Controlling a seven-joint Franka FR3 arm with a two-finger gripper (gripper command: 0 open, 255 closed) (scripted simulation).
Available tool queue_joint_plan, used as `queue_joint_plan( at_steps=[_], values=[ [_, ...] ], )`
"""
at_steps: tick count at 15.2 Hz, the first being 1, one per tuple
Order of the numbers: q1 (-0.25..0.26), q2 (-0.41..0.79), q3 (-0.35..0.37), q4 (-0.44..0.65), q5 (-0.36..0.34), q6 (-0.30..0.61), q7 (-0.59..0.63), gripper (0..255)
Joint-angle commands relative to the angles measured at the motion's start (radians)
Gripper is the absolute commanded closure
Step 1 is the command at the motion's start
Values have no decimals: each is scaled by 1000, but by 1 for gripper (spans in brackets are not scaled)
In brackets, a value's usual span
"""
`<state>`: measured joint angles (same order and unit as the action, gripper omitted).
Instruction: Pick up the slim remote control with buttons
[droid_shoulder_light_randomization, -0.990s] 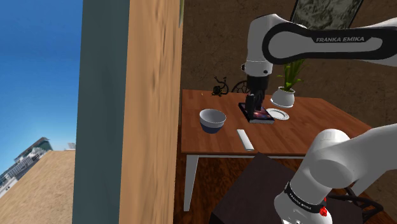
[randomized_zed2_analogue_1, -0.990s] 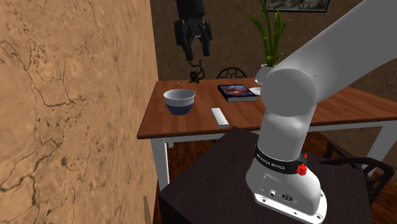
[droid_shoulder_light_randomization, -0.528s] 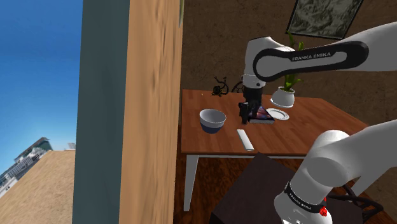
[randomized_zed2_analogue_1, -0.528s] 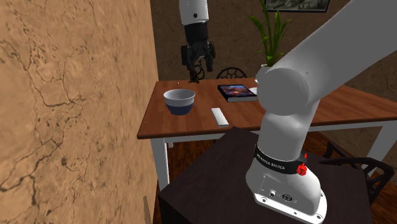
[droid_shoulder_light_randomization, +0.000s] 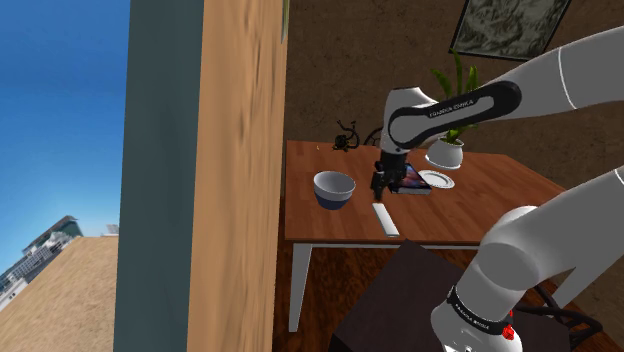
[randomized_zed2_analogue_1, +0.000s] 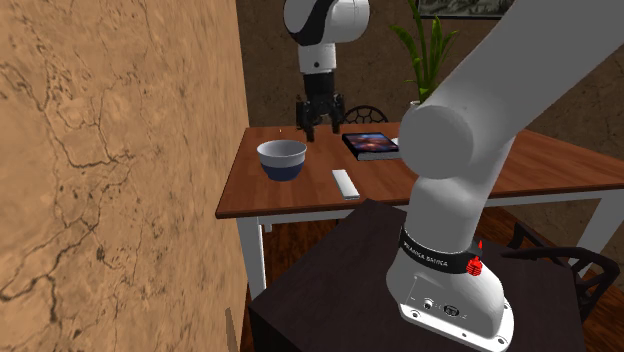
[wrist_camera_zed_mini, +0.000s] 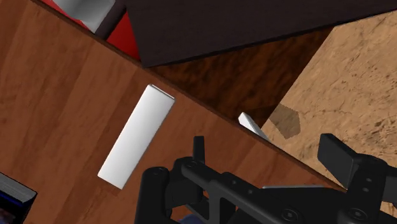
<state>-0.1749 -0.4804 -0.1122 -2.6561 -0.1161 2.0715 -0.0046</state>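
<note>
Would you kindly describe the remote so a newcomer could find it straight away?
Look at the wooden table. Near its edge facing the stand, before the bowl and book, lies the remote. It is the only slim, plain white bar there.

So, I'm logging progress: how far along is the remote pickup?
Nothing grasped yet: the white remote lies flat near the table edge. In hand: the pincer hovers open above the table, off to one side of it. Left: align, descend, close, lift.
</note>
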Motion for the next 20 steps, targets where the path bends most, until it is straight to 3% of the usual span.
queue_joint_plan(
  at_steps=[1, 7, 11, 16, 20],
  values=[
    [-21, 63, -21, -8, -8, 84, 7, 0],
    [-77, 264, -95, 12, -12, 301, 2, 0],
    [-105, 412, -142, 49, 23, 433, -22, 0],
    [-146, 603, -176, 121, 132, 572, -94, 0],
    [-208, 749, -162, 196, 251, 654, -171, 0]
  ],
)
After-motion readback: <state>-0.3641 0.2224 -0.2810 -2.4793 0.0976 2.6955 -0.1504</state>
